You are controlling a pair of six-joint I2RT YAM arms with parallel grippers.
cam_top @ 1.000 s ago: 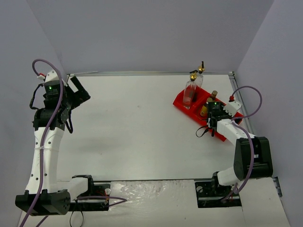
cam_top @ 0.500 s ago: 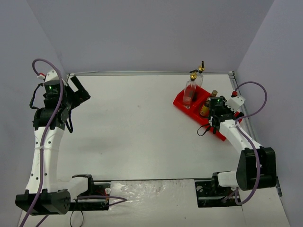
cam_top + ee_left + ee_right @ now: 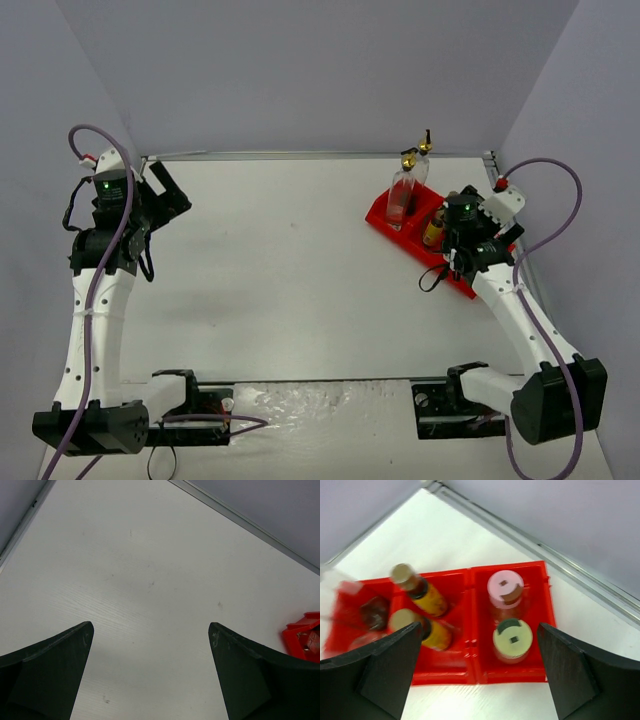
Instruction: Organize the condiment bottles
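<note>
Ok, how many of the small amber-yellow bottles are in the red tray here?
2. Both sit in the middle compartment of the red tray, side by side: the far amber bottle and the near amber bottle. None appear hidden.

A red compartmented tray [image 3: 379, 214] sits at the white table's [image 3: 280, 265] right side.

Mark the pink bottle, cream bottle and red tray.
pink bottle [image 3: 505, 586]: right wrist view, cap top.
cream bottle [image 3: 512, 638]: right wrist view, cap top.
red tray [image 3: 510, 675]: right wrist view, lower rim.
</note>
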